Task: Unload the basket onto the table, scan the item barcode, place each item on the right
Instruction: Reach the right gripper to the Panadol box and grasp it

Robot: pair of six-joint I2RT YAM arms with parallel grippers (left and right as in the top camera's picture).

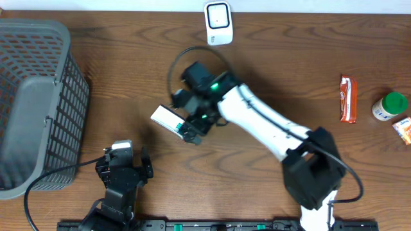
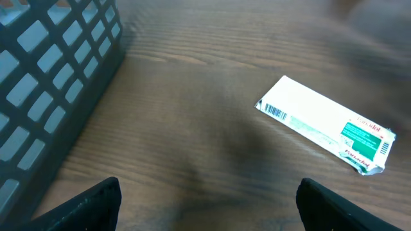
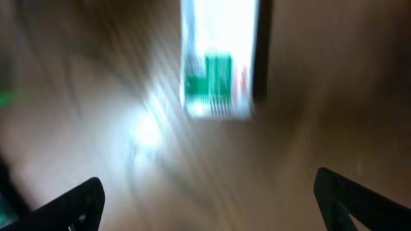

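Right pincer (image 3: 209, 196) apart beside white box (image 1: 166, 117); I'd straddle its long edges, leaving barcode (image 2: 275, 112) clear for the scanner (image 1: 218, 24).

Table (image 1: 128, 83): brown wood
Left edge: grey basket (image 1: 70, 109)
Top centre: white scanner (image 1: 218, 23)
Centre-left: white box (image 1: 168, 120)
Right: snack bar (image 1: 347, 99), green-lidded bottle (image 1: 390, 106), orange packet (image 1: 404, 129)

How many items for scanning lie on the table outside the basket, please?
4: a white box at centre, and a red bar, green-capped bottle and orange packet at the right edge; more may lie off-frame.
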